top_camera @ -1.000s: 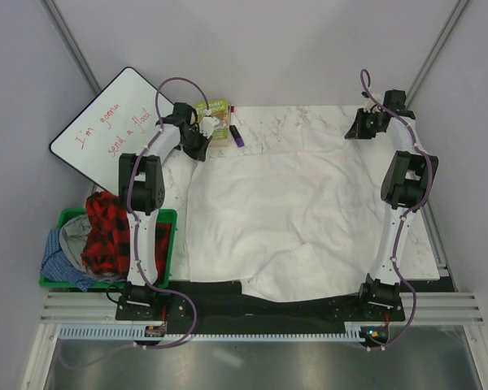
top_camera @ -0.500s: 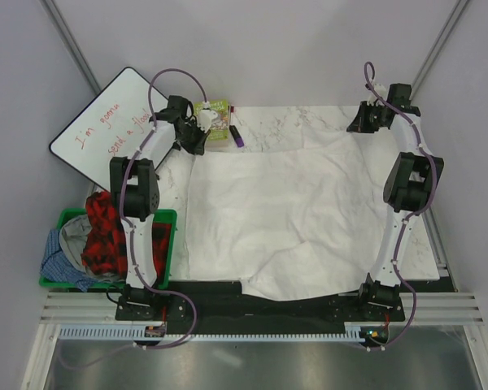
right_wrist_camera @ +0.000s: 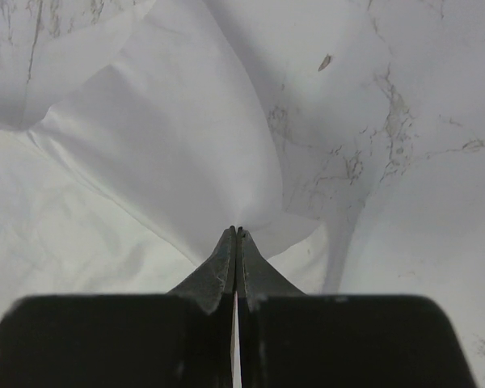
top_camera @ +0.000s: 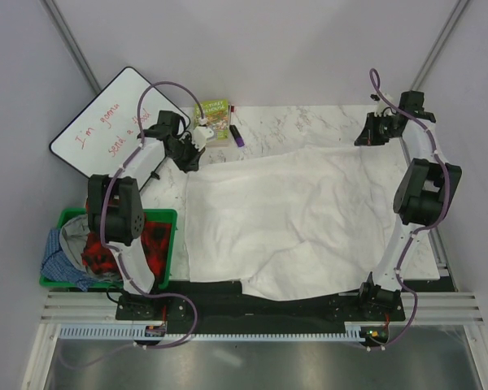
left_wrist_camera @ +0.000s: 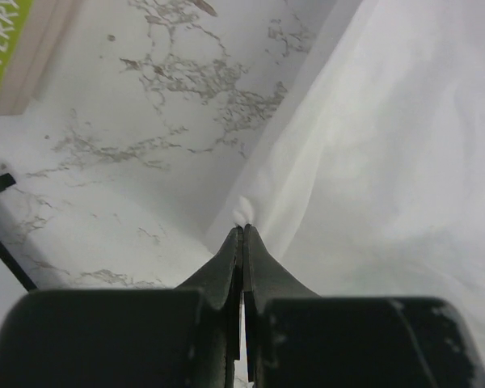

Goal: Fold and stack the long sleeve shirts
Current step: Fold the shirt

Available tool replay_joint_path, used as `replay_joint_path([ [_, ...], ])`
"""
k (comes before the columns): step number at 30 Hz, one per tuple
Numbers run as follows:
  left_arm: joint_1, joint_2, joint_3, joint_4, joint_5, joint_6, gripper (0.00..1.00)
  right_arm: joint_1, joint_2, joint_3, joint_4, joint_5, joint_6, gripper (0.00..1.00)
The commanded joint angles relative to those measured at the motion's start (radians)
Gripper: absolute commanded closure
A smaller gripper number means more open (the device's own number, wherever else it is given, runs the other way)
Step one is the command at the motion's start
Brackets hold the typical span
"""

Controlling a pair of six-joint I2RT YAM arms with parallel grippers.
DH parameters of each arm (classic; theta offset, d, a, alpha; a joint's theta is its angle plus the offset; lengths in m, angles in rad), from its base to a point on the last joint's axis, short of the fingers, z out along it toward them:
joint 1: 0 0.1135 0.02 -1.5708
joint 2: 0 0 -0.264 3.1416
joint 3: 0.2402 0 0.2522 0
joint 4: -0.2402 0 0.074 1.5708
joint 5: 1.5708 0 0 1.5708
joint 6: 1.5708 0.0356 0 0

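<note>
A large plain white long sleeve shirt (top_camera: pixel 293 219) lies spread over the marble table, stretched between my two grippers along its far edge. My left gripper (top_camera: pixel 187 155) is at the shirt's far left corner. In the left wrist view it (left_wrist_camera: pixel 242 229) is shut, with a tuft of the white cloth (left_wrist_camera: pixel 364 145) pinched at the tips. My right gripper (top_camera: pixel 373 135) is at the far right corner. In the right wrist view it (right_wrist_camera: pixel 236 233) is shut on a fold of the white cloth (right_wrist_camera: pixel 162 137). The shirt's near edge hangs over the table's front.
A green book (top_camera: pixel 214 118) and a purple marker (top_camera: pixel 237 136) lie at the back, just beyond the left gripper. A whiteboard (top_camera: pixel 106 130) leans at the far left. A green bin (top_camera: pixel 71 214) at the left holds a red plaid garment (top_camera: pixel 98 244) and other clothes.
Both grippers have moved outward, the left one to the left and the right one to the right. The shirt's far edge is now pulled wider and straighter between them.
</note>
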Motion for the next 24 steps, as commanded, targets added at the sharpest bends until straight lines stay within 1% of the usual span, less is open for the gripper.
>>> replay_joint_path([
  [1, 0.002, -0.109, -0.083, 0.055, 0.053, 0.058, 0.98, -0.006, -0.119, -0.073, -0.042, -0.03, -0.091, 1.0],
  [10, -0.002, -0.221, -0.199, 0.068, 0.056, 0.093, 0.98, -0.02, -0.24, -0.228, -0.111, -0.007, -0.197, 1.0],
  [15, -0.009, -0.262, -0.265, 0.066, 0.043, 0.122, 0.98, -0.035, -0.266, -0.27, -0.144, 0.013, -0.241, 1.0],
  [20, -0.024, -0.296, -0.346, 0.068, 0.036, 0.162, 0.96, -0.044, -0.279, -0.307, -0.19, 0.021, -0.296, 1.0],
  [24, -0.048, -0.313, -0.413, 0.095, -0.004, 0.203, 0.94, -0.044, -0.296, -0.369, -0.218, 0.024, -0.341, 1.0],
])
